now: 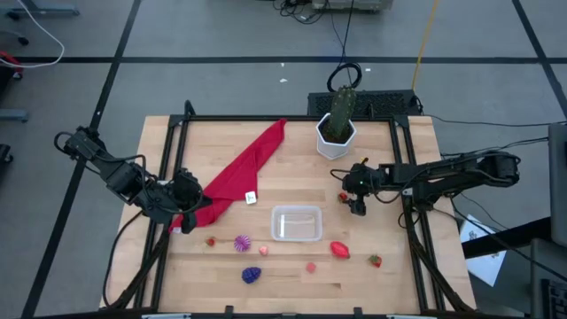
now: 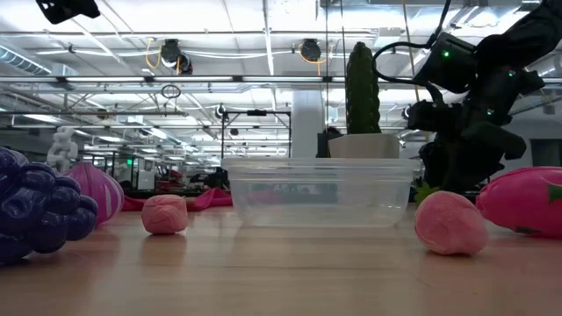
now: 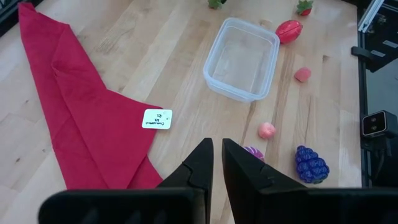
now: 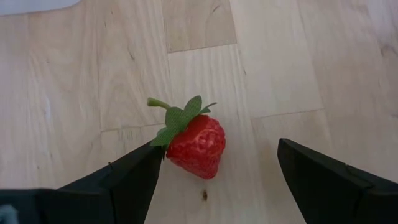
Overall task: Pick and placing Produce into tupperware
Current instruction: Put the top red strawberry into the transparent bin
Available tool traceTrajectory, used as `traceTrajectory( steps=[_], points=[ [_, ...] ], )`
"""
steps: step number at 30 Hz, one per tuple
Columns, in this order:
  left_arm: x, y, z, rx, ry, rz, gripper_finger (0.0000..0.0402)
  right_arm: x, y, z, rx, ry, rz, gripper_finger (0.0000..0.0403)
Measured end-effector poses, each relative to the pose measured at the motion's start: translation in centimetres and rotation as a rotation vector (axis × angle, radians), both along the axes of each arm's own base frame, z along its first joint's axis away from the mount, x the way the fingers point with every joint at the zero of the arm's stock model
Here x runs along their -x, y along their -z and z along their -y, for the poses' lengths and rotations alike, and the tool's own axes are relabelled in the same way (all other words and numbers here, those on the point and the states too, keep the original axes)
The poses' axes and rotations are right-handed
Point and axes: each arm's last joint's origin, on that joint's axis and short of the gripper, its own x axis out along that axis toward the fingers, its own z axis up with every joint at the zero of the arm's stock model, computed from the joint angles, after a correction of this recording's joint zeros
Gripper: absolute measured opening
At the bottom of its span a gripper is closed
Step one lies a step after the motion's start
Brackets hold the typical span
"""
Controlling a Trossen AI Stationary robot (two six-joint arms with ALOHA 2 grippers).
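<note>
- We see the right gripper (image 4: 214,171) spread around a strawberry (image 4: 196,144) near the desk's (image 1: 292,190) right edge; tupperware (image 1: 296,223) sits empty mid-desk.
- Our left gripper (image 3: 217,163) is pressed together at the left edge.

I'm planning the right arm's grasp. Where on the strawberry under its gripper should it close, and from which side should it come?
Grip the strawberry across its plump red body, below the green leaves, coming straight down from above. It lies on its side on the bare table, between the open fingers of the right gripper, nearer one finger, so centring first would probably help. The leaves and stem look too thin to hold.
</note>
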Motion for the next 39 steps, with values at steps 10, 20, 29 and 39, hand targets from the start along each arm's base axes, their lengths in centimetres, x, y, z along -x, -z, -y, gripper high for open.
traceTrajectory(
  steps=[10, 20, 29, 39],
  points=[
    [0.0, 0.0, 0.0, 0.001, 0.000, 0.000, 0.0037, 0.0, 0.0, 0.0, 0.004, -0.006, 0.000, 0.0315],
    [0.0, 0.0, 0.0, 0.001, -0.001, 0.000, 0.0037, 0.0, 0.0, 0.0, 0.004, -0.007, 0.000, 0.0287],
    [0.0, 0.0, 0.0, 0.001, 0.000, 0.000, 0.0037, 0.2, 0.2, 0.0, -0.013, 0.018, -0.005, 0.0245],
    [0.0, 0.0, 0.0, -0.002, 0.003, -0.001, 0.0037, 0.9, 1.2, -0.1, -0.035, 0.062, -0.002, 0.0221]
  ],
)
